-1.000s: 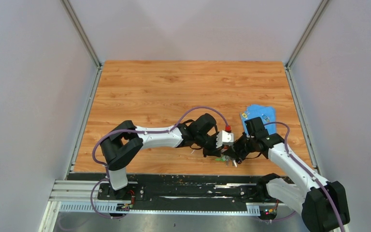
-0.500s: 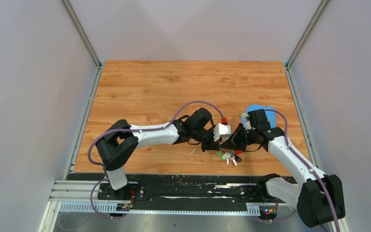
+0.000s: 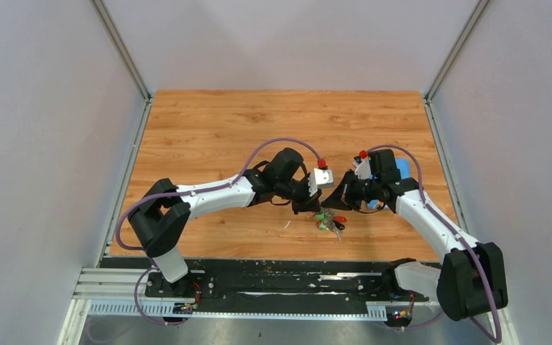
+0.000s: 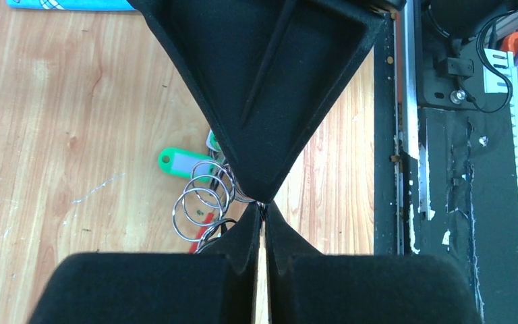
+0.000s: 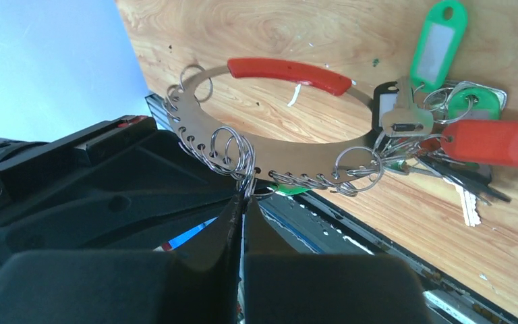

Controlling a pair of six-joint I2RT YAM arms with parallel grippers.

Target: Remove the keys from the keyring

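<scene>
The keyring (image 5: pixel 290 158) is a flat silvery band with a red curved piece (image 5: pixel 286 71) and several small split rings (image 4: pixel 201 202). The keys (image 5: pixel 405 115), with green (image 5: pixel 438 44) and red (image 5: pixel 499 143) tags, hang bunched at one end and show in the top view (image 3: pixel 328 221) just above the table. My left gripper (image 4: pixel 264 208) and right gripper (image 5: pixel 244 199) meet tip to tip, both shut on the keyring's edge at a split ring. In the top view the left gripper (image 3: pixel 319 207) and right gripper (image 3: pixel 333 205) touch over the near middle.
A blue cloth (image 3: pixel 401 167) lies at the right behind my right wrist; its edge shows in the left wrist view (image 4: pixel 67 3). The black base rail (image 3: pixel 273 277) runs along the near table edge. White walls enclose the wooden table (image 3: pixel 259 129).
Both grippers have moved together away from the near edge and slightly left, carrying the keyring and key bunch with them. Both grips stay shut.
</scene>
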